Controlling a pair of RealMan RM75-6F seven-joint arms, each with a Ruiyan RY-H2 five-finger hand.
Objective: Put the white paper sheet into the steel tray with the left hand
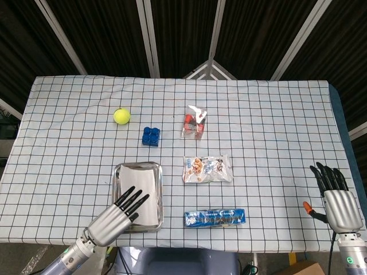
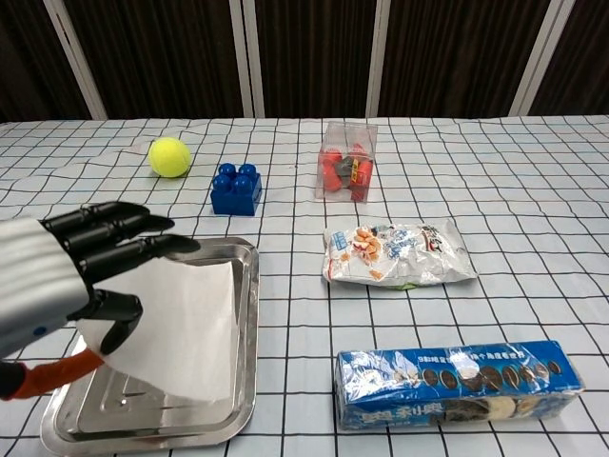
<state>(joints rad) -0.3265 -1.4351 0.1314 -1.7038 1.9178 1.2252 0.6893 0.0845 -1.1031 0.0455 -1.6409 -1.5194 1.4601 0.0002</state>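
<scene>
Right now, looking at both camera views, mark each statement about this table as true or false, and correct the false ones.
1. The white paper sheet lies over the steel tray. True.
2. The left hand is at the tray's near end. True.
3. The tennis ball sits in the tray. False: it is on the tablecloth, beyond the tray.
4. The right hand holds the biscuit packet. False: it holds nothing, away from the packet.

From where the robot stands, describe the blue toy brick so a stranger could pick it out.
On the checked table, look just beyond the steel tray. The blue toy brick sits between the tennis ball and the clear box: small, square, studded on top.
</scene>
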